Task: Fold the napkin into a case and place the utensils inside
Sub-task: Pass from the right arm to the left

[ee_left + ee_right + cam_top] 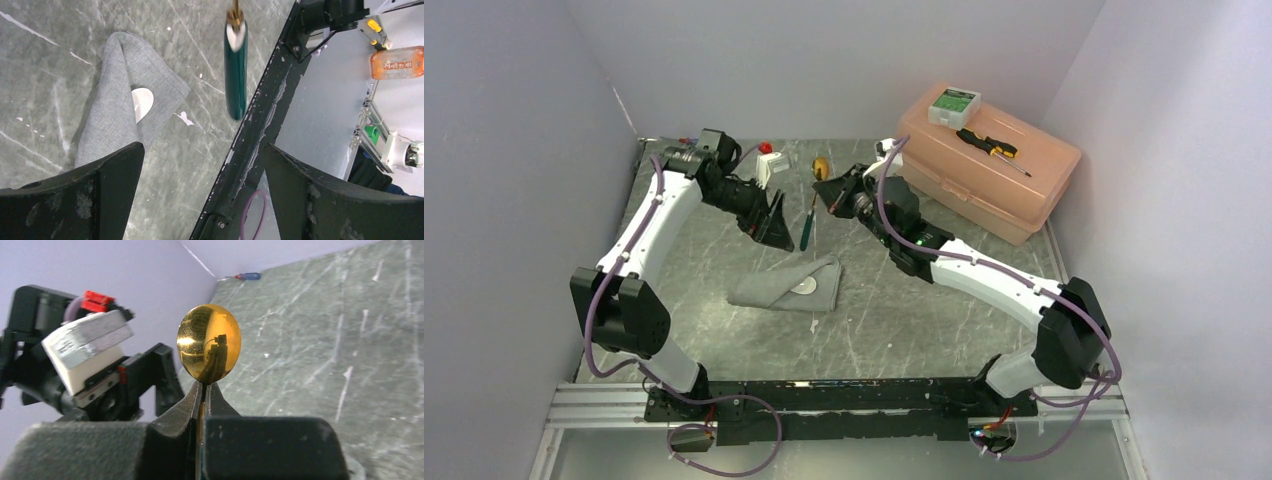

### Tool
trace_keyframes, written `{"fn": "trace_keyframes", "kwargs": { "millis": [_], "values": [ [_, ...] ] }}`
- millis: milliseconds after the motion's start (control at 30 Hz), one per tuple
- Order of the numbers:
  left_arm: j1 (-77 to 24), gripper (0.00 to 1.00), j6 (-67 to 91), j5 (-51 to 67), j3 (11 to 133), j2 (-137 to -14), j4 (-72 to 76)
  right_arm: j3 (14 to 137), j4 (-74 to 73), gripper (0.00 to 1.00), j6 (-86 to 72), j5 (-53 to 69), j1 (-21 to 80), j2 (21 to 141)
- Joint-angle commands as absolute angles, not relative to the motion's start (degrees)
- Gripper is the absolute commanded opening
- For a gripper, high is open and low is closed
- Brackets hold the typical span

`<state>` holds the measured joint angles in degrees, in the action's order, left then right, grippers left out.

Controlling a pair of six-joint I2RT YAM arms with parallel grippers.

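The grey napkin [786,285] lies folded at the table's middle, with the white spoon [804,286] tucked in its fold and only the bowl showing. Both also show in the left wrist view, the napkin [115,100] and the spoon [141,102]. My right gripper [829,190] is shut on the neck of the gold spoon [821,166]. The spoon's bowl [208,342] stands above the right gripper [204,395], and its dark green handle [235,70] points toward the napkin. My left gripper [774,225] is open and empty just left of the handle, also seen in its wrist view [205,195].
A pink-orange toolbox [989,170] stands at the back right, with a black-and-yellow screwdriver [989,147] and a white-green box [954,105] on its lid. A red-and-blue screwdriver [245,276] lies by the back wall. Walls close in the left, back and right.
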<state>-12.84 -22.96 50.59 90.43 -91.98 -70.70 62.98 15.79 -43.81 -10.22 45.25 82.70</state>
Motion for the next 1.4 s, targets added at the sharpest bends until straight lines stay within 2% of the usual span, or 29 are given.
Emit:
{"fn": "trace_keyframes", "kwargs": {
  "millis": [0,167,233,300,333,400,467,500,533,567,600,667,767,800,833,933,1033,1200,1367],
  "values": [
    [-13.0,0.94,-19.9,55.2,90.8,-89.2,-67.9,67.8,22.5,0.00,-46.4,-14.1,47.7,83.6],
    [-13.0,0.94,-19.2,54.3,87.3,-86.1,-63.5,70.0,24.0,0.00,-47.0,-16.2,51.0,85.9],
    [-13.0,0.89,-19.2,54.4,86.6,-85.2,-62.7,71.0,23.9,0.00,-46.9,-17.0,52.1,86.8],
    [-13.0,0.80,-18.9,53.8,86.2,-84.8,-62.1,71.3,24.6,0.00,-47.2,-17.1,52.8,87.4],
    [-13.0,0.74,-19.1,53.4,86.1,-84.7,-62.0,71.4,24.8,0.00,-47.3,-16.8,53.0,87.7],
    [-13.0,0.54,-19.5,52.2,86.1,-84.6,-61.9,71.7,25.0,0.00,-47.1,-16.9,53.5,88.0],
    [-13.0,0.24,-20.4,50.2,85.8,-84.3,-61.7,71.8,24.8,0.00,-47.1,-16.9,53.8,88.2],
    [-13.0,0.06,-20.8,48.5,85.4,-84.1,-61.2,71.9,24.7,0.00,-47.0,-16.7,53.8,88.2],
    [-13.0,0.03,-21.4,47.2,84.9,-83.7,-60.9,72.1,23.7,0.00,-47.0,-16.8,53.8,88.3],
    [-12.9,0.03,-23.1,45.4,84.6,-83.2,-60.7,72.7,21.9,0.00,-47.0,-16.5,53.9,88.5],
    [-13.0,0.03,-24.6,43.1,84.1,-82.7,-60.5,73.7,19.5,0.05,-47.2,-16.1,53.7,88.6],
    [-13.0,0.03,-28.6,37.1,82.5,-80.9,-59.1,75.1,14.6,0.27,-47.3,-15.6,53.2,88.2],
    [-13.0,0.03,-36.4,26.2,78.1,-76.1,-53.2,76.2,6.5,0.55,-49.1,-12.6,51.0,85.7],
    [-13.0,0.03,-39.2,22.7,75.9,-74.5,-50.2,76.7,3.3,0.62,-49.5,-11.5,50.3,84.7],
    [-13.0,0.03,-42.4,18.9,73.9,-72.5,-47.4,77.1,0.8,0.66,-49.5,-10.0,49.5,83.8],
    [-13.2,0.03,-55.2,10.0,65.5,-66.3,-36.9,77.9,-8.4,0.69,-51.0,-5.5,46.2,81.0],
    [-13.2,0.03,-71.7,6.3,52.9,-58.6,-21.3,78.8,-12.0,0.68,-53.8,3.4,42.2,80.6],
    [-13.2,0.03,-97.3,12.5,35.3,-47.7,4.2,84.3,-17.5,0.66,-55.1,12.2,41.5,84.0],
    [-13.2,0.03,-109.5,16.4,30.0,-48.8,21.1,82.9,-18.1,0.66,-56.1,15.4,42.9,85.4]
  ]
}}
